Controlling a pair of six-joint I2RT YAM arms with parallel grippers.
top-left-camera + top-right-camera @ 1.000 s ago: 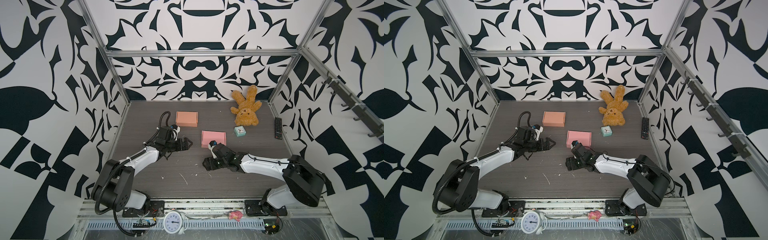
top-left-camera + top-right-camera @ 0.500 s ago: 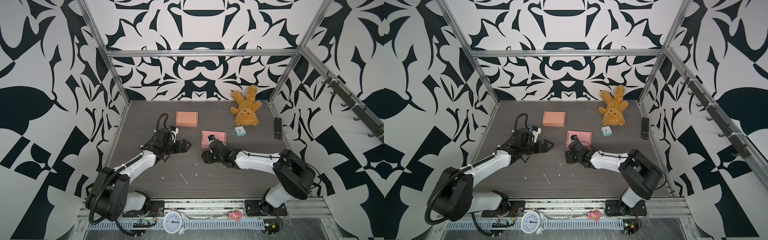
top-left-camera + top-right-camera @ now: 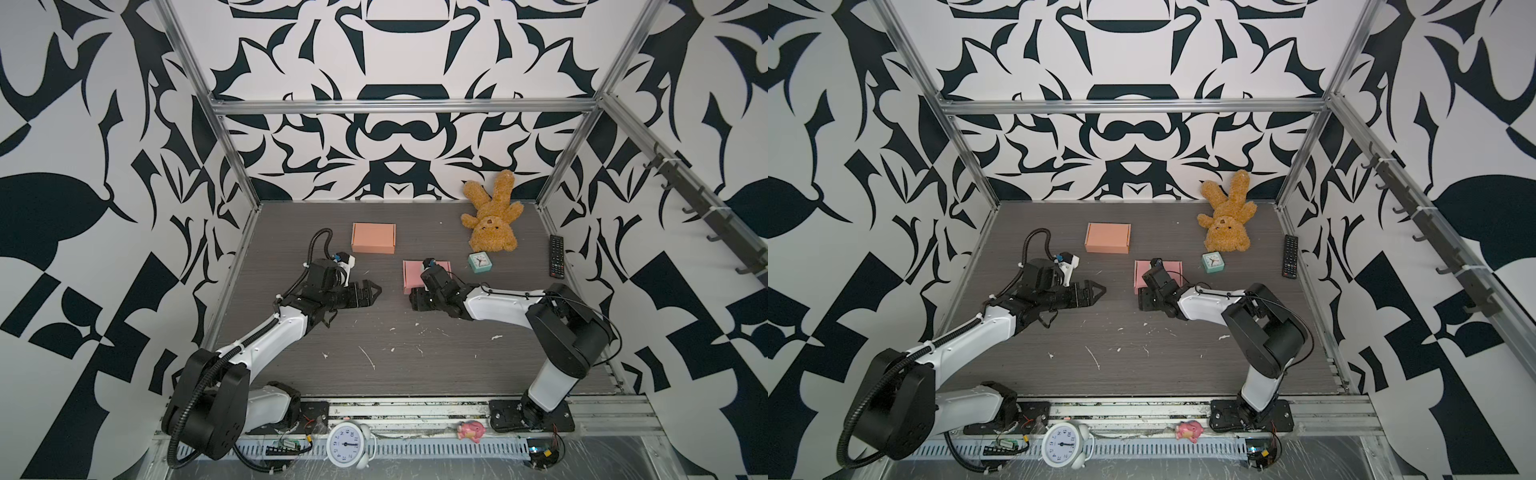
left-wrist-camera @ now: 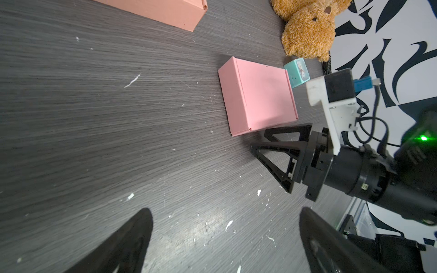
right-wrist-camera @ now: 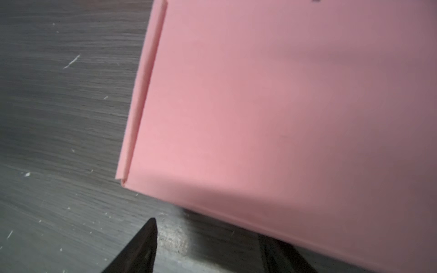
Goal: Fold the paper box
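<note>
Pink box [image 4: 257, 101], lid flat, sits just beyond my right gripper [image 4: 259, 140], jaws apart, empty, alongside its near edge. Left gripper [image 3: 376, 289] spread wide, farther off.

The front part of the dark grey wood-grain counter [image 3: 457, 365] is found free; only small white scraps [image 3: 368, 357] are scattered there. A free gap is seen between the left claw [image 3: 374, 289] and the right claw [image 3: 415, 300]. Behind, passage is narrowed by the closed salmon cardboard box [image 3: 373, 237] and the low pink paper box [image 3: 411, 274]. The right side of the low pink paper box is blocked by the small teal clock [image 3: 478, 262] and the brown teddy bear [image 3: 490, 224].
</note>
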